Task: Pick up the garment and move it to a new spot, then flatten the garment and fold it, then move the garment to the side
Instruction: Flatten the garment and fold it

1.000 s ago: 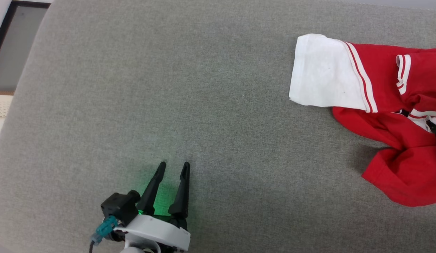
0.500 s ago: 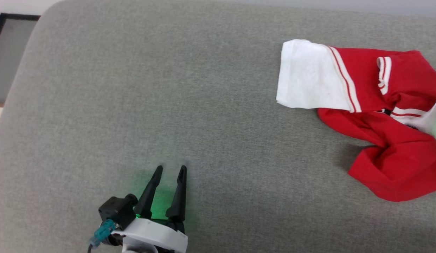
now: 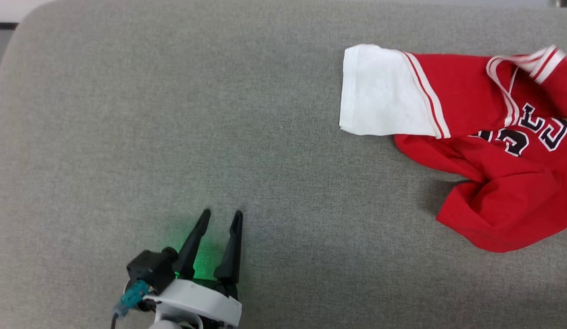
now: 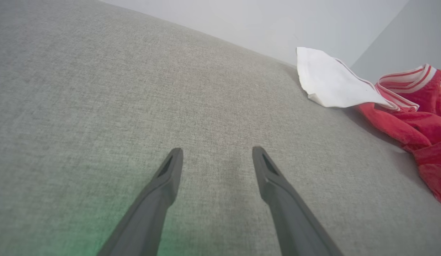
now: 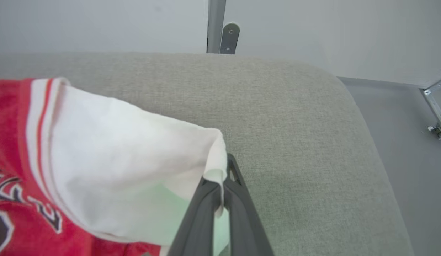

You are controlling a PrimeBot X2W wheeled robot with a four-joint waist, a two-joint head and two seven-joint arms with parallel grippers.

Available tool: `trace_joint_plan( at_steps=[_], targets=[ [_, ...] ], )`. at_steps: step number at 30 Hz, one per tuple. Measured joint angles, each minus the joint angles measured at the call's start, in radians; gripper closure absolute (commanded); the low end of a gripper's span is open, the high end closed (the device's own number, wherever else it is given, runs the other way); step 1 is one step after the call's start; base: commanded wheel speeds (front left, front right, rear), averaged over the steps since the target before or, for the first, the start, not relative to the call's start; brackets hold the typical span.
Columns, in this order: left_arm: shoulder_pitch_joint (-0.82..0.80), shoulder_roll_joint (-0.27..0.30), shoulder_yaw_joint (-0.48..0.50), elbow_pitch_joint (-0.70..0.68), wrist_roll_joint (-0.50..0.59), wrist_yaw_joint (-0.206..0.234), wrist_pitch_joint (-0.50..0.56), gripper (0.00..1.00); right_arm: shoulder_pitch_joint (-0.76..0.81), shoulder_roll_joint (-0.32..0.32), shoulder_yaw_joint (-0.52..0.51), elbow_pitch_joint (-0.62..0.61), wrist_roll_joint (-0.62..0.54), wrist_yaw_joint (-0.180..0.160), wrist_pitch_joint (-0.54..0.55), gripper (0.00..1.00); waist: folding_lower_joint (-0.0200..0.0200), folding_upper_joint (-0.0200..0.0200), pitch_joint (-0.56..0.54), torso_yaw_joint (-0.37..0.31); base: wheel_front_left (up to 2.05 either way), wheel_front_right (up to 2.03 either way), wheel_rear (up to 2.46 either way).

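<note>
The cushion [image 3: 128,114] is grey woven cloth with rounded corners. At the lower left, the left gripper [image 3: 221,213] sits low over it. Its two tapering dark fingers are spread, with nothing between them and a green glow at their base. The shirt [image 3: 471,114] lies well apart from it, to the right and farther back. It is soft, red and crumpled, with a flat white sleeve trimmed in stripes pointing left and black white-edged letters. The right gripper [image 5: 222,177] is clenched on the edge of a white sleeve, which drapes from the pinch.
</note>
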Motion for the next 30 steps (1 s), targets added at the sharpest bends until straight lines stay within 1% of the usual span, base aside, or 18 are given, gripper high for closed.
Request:
trace_joint_plan(
  at_steps=[3,8,13,14,15,16,17,20,24,27,30],
  targets=[
    [-0.012,0.012,-0.001,-0.006,0.000,0.000,0.000,0.00,-0.067,0.059,-0.072,0.096,-0.064,0.000,-0.049,1.00,0.0000,0.0000,0.019,0.000,0.00,0.00,0.00],
    [-0.018,0.020,-0.004,-0.008,0.000,0.000,0.000,0.00,-0.206,0.128,-0.200,0.240,-0.202,0.000,-0.169,1.00,0.0001,0.0000,0.053,0.004,0.00,0.00,0.00],
    [-0.035,0.025,-0.008,-0.016,0.000,-0.001,0.000,0.00,-0.288,0.146,-0.288,0.352,-0.356,0.000,-0.251,1.00,0.0000,0.0000,0.074,0.018,0.00,0.00,0.00],
    [-0.036,0.025,-0.007,-0.017,0.001,-0.001,0.000,0.00,-0.298,0.150,-0.296,0.370,-0.377,0.000,-0.265,0.92,0.0000,0.0000,0.076,0.021,0.00,0.00,0.00],
    [-0.037,0.026,-0.006,-0.020,0.002,-0.001,0.000,0.00,-0.307,0.156,-0.303,0.385,-0.395,0.000,-0.281,0.59,0.0001,0.0000,0.075,0.024,0.00,0.00,0.00],
    [-0.037,0.027,-0.001,-0.023,0.004,-0.001,0.000,0.00,-0.311,0.163,-0.302,0.395,-0.410,0.000,-0.302,0.21,0.0000,0.0000,0.073,0.025,0.00,0.00,0.00],
    [-0.036,0.029,0.003,-0.026,0.005,-0.001,0.000,0.00,-0.313,0.166,-0.300,0.408,-0.417,0.000,-0.319,0.00,0.0000,0.0000,0.070,0.026,0.00,0.00,0.00],
    [-0.033,0.037,0.013,-0.046,0.009,-0.001,0.000,0.00,-0.314,0.163,-0.267,0.440,-0.418,0.000,-0.379,0.00,0.0000,0.0000,0.054,0.023,0.00,0.00,0.00],
    [-0.024,0.071,0.024,-0.077,0.015,-0.001,0.000,0.00,-0.289,0.159,-0.178,0.445,-0.373,0.000,-0.464,0.00,0.0000,0.0000,0.021,0.008,0.00,0.00,0.00],
    [-0.024,0.108,0.021,-0.096,0.016,-0.001,0.002,0.00,-0.255,0.158,-0.086,0.418,-0.305,0.000,-0.521,0.00,0.0000,0.0000,-0.003,-0.012,0.00,0.00,0.00],
    [-0.037,0.152,0.010,-0.120,0.003,-0.001,0.035,0.00,-0.203,0.160,0.026,0.346,-0.212,0.000,-0.571,0.00,0.0000,0.0000,-0.030,-0.034,0.00,0.00,0.00]
  ],
)
